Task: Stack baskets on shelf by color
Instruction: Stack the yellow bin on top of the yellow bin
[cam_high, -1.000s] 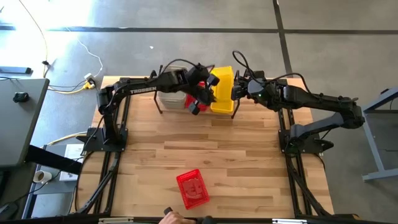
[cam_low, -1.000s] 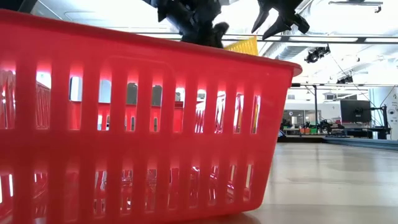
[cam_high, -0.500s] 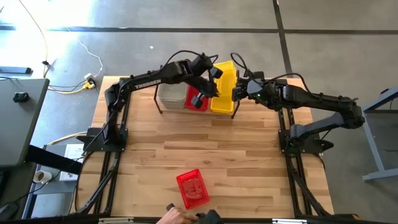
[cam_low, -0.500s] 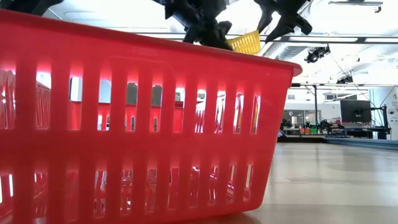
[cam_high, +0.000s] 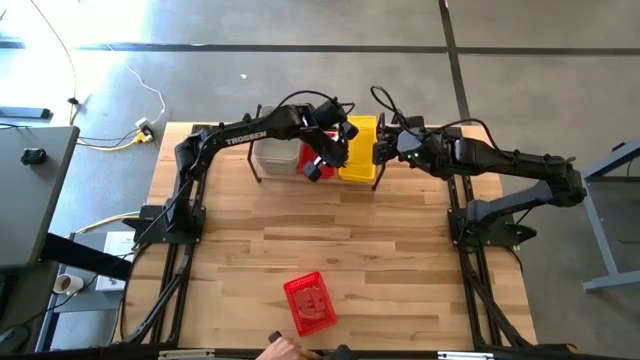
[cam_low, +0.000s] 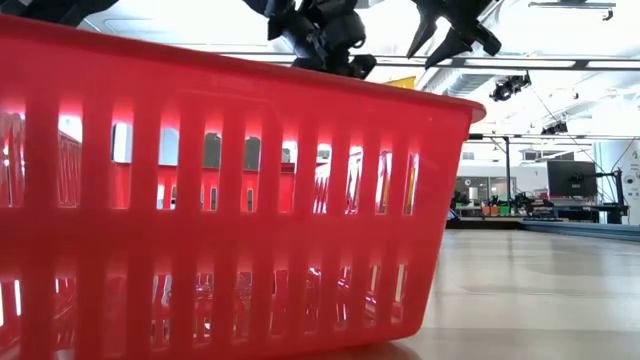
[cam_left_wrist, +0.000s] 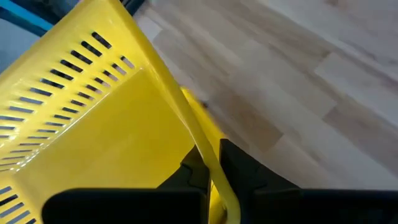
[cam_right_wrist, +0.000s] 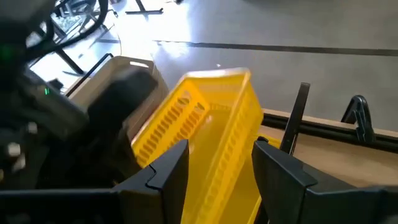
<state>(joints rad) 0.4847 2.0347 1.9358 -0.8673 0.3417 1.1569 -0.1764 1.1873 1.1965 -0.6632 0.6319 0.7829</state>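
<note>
The yellow basket (cam_high: 360, 150) sits at the right end of the shelf (cam_high: 258, 165), at the table's far edge. You've got it pinched by the left gripper (cam_left_wrist: 211, 171): in the left wrist view the fingers (cam_left_wrist: 239, 168) are clamped one each side of its rim/side wall, w/ the wooden tabletop (cam_high: 380, 250) beyond. In the right wrist view the basket (cam_right_wrist: 205, 134) looks tilted up on one side, not flat.

The right gripper (cam_high: 382, 150) is just beside the basket's right side. Its fingers (cam_right_wrist: 280, 171) are part open, with the basket beyond their tips, but not closed on it, as far as you can see.

Next to the yellow one, mid-shelf, there's a red basket (cam_high: 312, 160), partly hidden by the left arm. At the shelf's left end is a clear-grey basket (cam_high: 275, 155). Can't tell how many are stacked in any slot.

A 2nd red basket (cam_high: 309, 303) lies well apart, near the table's front edge, angled. It fills nearly the whole low view (cam_low: 220, 200), so from there you only see both grippers above its rim.

A person's hand (cam_high: 283, 350) shows at the front edge of the table, near that red basket but not touching it.
</note>
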